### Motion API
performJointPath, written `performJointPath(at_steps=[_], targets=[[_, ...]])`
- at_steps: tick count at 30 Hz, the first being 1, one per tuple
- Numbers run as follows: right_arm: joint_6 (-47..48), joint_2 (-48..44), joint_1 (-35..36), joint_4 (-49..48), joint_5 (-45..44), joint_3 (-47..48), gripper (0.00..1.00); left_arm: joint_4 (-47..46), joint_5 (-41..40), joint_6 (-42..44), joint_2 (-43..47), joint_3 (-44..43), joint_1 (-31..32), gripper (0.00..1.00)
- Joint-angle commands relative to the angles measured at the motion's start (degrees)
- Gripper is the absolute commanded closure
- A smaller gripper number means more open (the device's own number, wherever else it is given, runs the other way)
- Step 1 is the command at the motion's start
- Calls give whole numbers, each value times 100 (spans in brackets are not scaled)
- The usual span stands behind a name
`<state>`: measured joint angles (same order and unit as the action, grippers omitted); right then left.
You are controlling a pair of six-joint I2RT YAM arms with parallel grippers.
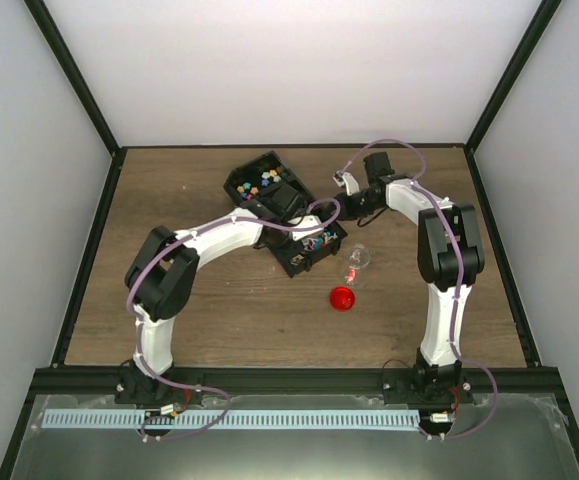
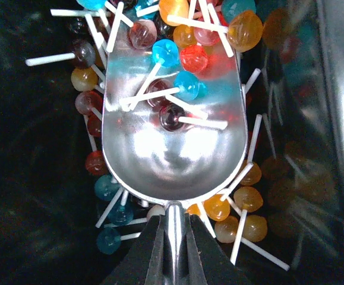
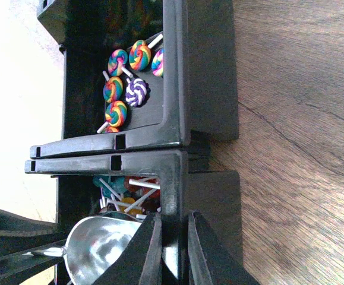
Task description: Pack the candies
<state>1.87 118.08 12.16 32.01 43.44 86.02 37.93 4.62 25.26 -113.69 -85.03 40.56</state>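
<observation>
While the left pincer point(image 2: 173, 234) is clamped on the scoop point(image 2: 173, 154) handle, some candies point(image 2: 177, 86) lie in the scoop and more around it, all inside a black bin point(image 3: 173, 181) at mid table point(image 1: 219, 320). The right pincer point(image 3: 173, 228) grips that bin's wall.

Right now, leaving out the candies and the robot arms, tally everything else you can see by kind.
black bins: 2
red lid: 1
clear container: 1
metal scoop: 1
Total: 5
</observation>
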Motion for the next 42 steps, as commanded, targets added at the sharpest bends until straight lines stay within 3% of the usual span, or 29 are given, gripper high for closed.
performJointPath(at_steps=[1,10,17,27,35,42], targets=[[-75,-253,55,106,147,29,99,-554,552,-179,158,594,-112,96],[133,-146,-51,211,41,159,99,-1120,795,-67,1048,1516,-515,96],[213,-85,-75,209,144,310,96,-1609,1098,-143,1262,1885,-678,96],[308,-59,-69,320,233,510,68,-2312,1505,35,1842,2563,-830,96],[394,-204,-78,235,283,620,31,-2642,1711,110,2175,3059,-987,96],[618,-426,-106,188,389,746,20,-3775,2457,-193,2942,3885,-1341,96]])
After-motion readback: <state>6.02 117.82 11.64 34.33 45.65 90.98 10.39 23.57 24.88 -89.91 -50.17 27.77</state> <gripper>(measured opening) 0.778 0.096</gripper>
